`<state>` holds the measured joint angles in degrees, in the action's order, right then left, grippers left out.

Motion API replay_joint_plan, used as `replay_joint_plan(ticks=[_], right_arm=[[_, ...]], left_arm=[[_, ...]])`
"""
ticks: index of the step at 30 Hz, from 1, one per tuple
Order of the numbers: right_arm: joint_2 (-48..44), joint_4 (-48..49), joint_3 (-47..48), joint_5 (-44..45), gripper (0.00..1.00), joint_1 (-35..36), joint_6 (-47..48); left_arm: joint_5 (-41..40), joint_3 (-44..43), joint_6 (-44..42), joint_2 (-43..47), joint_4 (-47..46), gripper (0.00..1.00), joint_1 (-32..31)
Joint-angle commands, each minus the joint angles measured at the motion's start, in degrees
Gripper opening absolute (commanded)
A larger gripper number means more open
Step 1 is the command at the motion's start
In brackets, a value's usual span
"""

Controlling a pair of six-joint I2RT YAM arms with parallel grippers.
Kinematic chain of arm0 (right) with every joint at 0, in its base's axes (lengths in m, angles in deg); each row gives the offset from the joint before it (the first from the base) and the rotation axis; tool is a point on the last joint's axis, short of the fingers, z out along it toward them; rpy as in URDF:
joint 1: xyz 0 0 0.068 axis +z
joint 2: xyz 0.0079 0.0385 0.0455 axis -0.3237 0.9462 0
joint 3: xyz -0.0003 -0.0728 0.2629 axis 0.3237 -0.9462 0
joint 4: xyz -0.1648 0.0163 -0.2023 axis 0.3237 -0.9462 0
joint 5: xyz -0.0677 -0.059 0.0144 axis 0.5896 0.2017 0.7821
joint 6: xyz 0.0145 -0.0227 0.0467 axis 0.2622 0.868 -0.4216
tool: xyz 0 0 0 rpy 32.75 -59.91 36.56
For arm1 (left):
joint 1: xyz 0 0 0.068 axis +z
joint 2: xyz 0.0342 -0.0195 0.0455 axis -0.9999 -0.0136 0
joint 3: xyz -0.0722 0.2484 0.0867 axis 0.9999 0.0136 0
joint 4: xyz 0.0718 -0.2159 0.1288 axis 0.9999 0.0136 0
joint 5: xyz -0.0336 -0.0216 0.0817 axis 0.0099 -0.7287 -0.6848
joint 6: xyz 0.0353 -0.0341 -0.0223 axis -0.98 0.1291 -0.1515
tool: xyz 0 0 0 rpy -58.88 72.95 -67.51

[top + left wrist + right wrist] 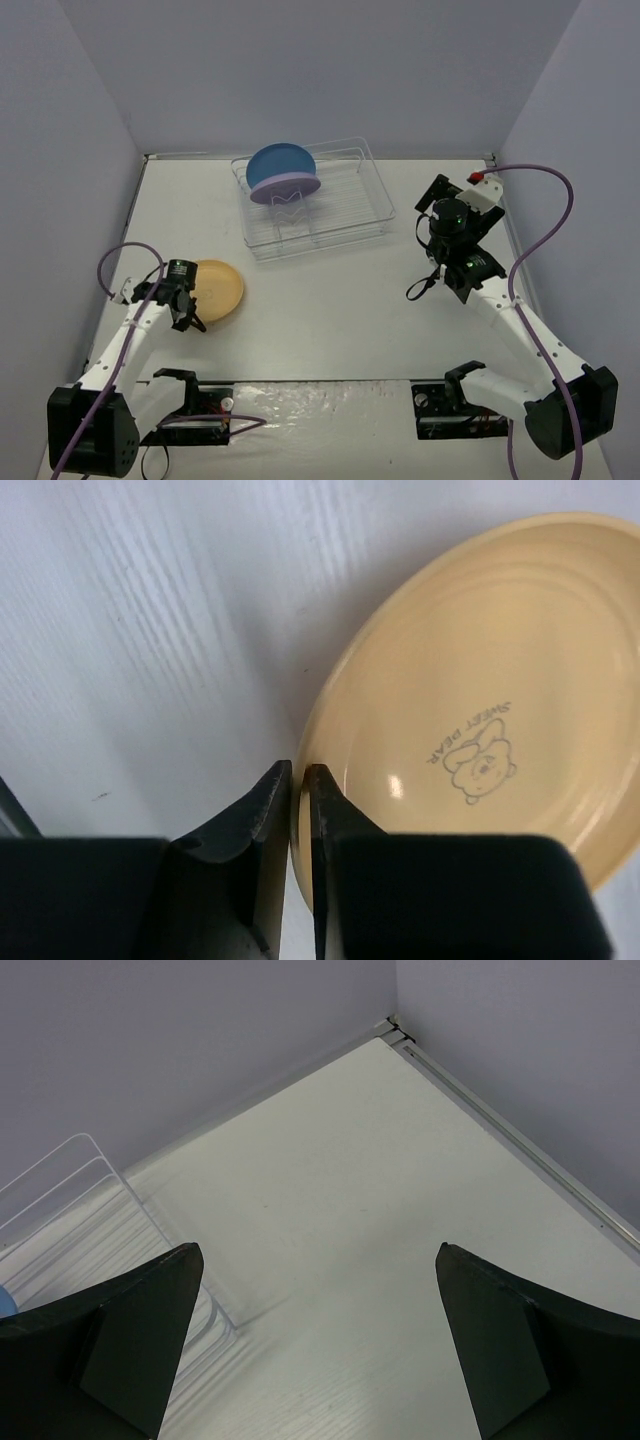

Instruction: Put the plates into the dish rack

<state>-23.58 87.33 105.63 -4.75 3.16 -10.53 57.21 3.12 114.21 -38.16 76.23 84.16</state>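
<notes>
Top external view, items by size.

Bench [330, 310]: white, walled on three sides; carries everything below.

Dish rack [372, 190]: clear wire, rectangular, at the far middle of the bench. Holds two plates at its left end; right-hand slots free.

Blue plate [280, 163]: on edge in the rack, rearmost.

Lavender plate [287, 188]: in the rack just in front of the blue, tilted and overlapping it; contact between the two cannot be told.

Yellow plate [222, 290]: flat on the bench, near left, well apart from the rack. Last one unloaded.

Right pincer [440, 200]: fingers wide apart, nothing between them; hovers just right of the rack. Right wrist view confirms a bare bench corner between its fingers [140, 1340].

Left pincer [190, 318]: at the yellow plate's near-left rim. Left wrist view shows its fingers [270, 810] drawn almost together, clamped on that rim.

Bear print [478, 758]: small line drawing with lettering in the yellow plate's well.

Step in hand, as judged: pick-up of the third plate, grip made, lift not yet made.

Next move, as judged: calls for raising the plate by its rim, turning it on edge, carrying it far-right to the rack and lowering it into a free slot clear of the lavender plate.
</notes>
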Motion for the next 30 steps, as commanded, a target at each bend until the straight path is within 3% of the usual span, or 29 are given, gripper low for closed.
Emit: replay_joint_plan(ticks=[1, 6, 9, 10, 11, 13, 19, 22, 25, 30], right_arm=[[-1.9, 3.5, 0.1, 2.7, 1.0, -0.5, 0.0], [-2.0, 3.4, 0.1, 2.7, 1.0, -0.6, 0.5], [-1.7, 3.4, 0.5, 2.6, 1.0, -0.6, 0.9], [-1.6, 3.4, 0.5, 2.6, 1.0, -0.6, 1.0], [-1.4, 3.6, 0.5, 2.6, 1.0, -0.6, 1.1], [-1.0, 3.7, 0.8, 2.8, 1.0, -0.7, 2.3], [0.1, 4.3, 0.8, 3.7, 1.0, -0.8, 3.8], [1.2, 4.4, 0.9, 3.6, 1.0, -0.8, 4.1], [2.3, 3.9, 1.4, 3.6, 1.0, -0.9, 4.4], [3.4, 1.5, 1.9, 3.2, 1.0, -0.9, 3.5]], left_arm=[[-9.8, -8.6, -1.2, 1.5, 7.4, 0.0, 0.5], [-21.3, -20.0, -4.8, 8.4, 8.9, 0.0, 0.5], [-21.8, -21.9, -20.9, 13.0, -8.1, 0.0, 0.4], [-20.5, -22.2, -24.0, 13.5, -14.9, 0.0, 0.3], [-20.3, -22.2, -28.4, 14.0, -15.4, 0.0, 0.3], [-11.6, -22.5, -44.0, 12.6, -34.7, 0.0, 0.3], [9.9, -35.9, -72.1, 0.9, -50.0, 0.0, -2.3], [9.6, -39.1, -85.4, -2.3, -53.5, 0.0, -8.0], [11.4, -37.5, -105.0, -3.9, -59.9, 0.0, -17.6], [11.6, -39.4, -120.4, -7.5, -62.6, 0.0, -24.0]])
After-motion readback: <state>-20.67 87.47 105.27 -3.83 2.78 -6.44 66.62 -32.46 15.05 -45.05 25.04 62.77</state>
